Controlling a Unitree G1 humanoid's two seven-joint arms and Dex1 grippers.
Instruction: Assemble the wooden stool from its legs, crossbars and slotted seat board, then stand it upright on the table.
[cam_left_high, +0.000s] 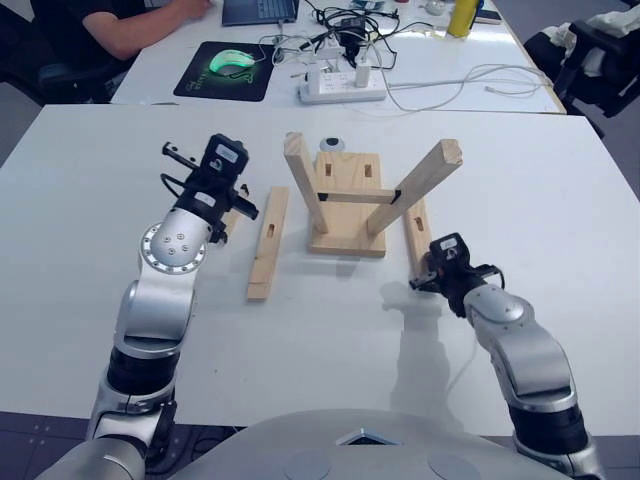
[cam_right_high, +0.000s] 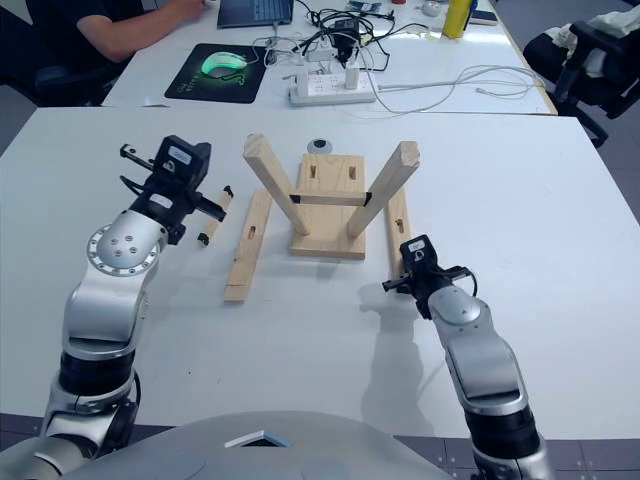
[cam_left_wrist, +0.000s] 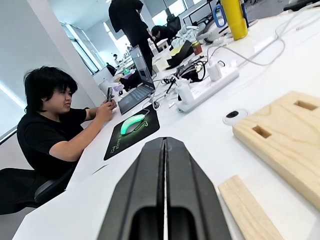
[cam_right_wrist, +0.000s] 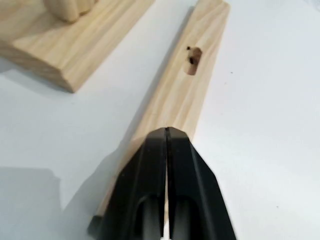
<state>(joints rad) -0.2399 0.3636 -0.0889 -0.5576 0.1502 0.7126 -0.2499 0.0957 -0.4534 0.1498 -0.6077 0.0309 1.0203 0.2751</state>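
The slotted seat board (cam_left_high: 347, 238) lies flat on the white table. Two legs (cam_left_high: 303, 180) (cam_left_high: 420, 185) stand in it, leaning apart and joined by a crossbar (cam_left_high: 358, 197). One loose leg (cam_left_high: 268, 243) lies left of the board. Another loose leg (cam_right_wrist: 185, 90) lies at its right. A short crossbar (cam_right_high: 212, 215) rests by the left arm. My left gripper (cam_left_wrist: 164, 142) is shut and empty, held above the table left of the loose leg. My right gripper (cam_right_wrist: 166, 131) is shut with nothing in it, its tip over the near end of the right loose leg.
A small round disc (cam_left_high: 333, 145) sits just behind the seat board. On the far table are a power strip (cam_left_high: 341, 88) with cables, a mouse pad (cam_left_high: 222, 70), a laptop and a yellow bottle (cam_left_high: 461, 17). White table surface lies open near the front edge.
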